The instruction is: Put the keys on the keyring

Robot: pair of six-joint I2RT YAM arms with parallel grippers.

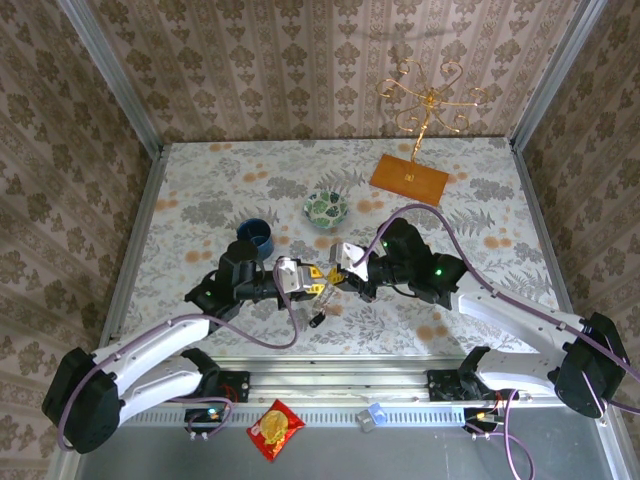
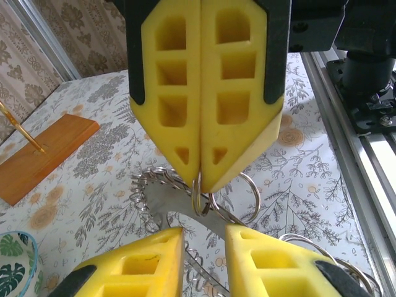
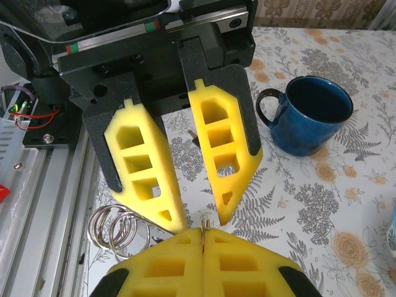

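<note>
Over the table's near middle my two grippers meet tip to tip. The keyring (image 2: 166, 201), a flat grey metal band strung with small wire rings (image 3: 114, 226), hangs above the table. My left gripper (image 2: 204, 234) is closing on it, with the band crossing the gap between its yellow pads. My right gripper (image 3: 204, 230) is shut on a small split ring (image 2: 198, 193), pinched at its tips right over the band. In the top view the left gripper (image 1: 310, 283) and the right gripper (image 1: 342, 274) touch, and a small dark key (image 1: 316, 320) shows just below them.
A blue mug (image 1: 258, 235) stands behind the left wrist and a green-patterned bowl (image 1: 326, 208) further back. A wooden base (image 1: 408, 178) with a gold wire stand sits at the back right. The metal rail (image 1: 330, 385) runs along the near edge, with a snack packet (image 1: 275, 430) below it.
</note>
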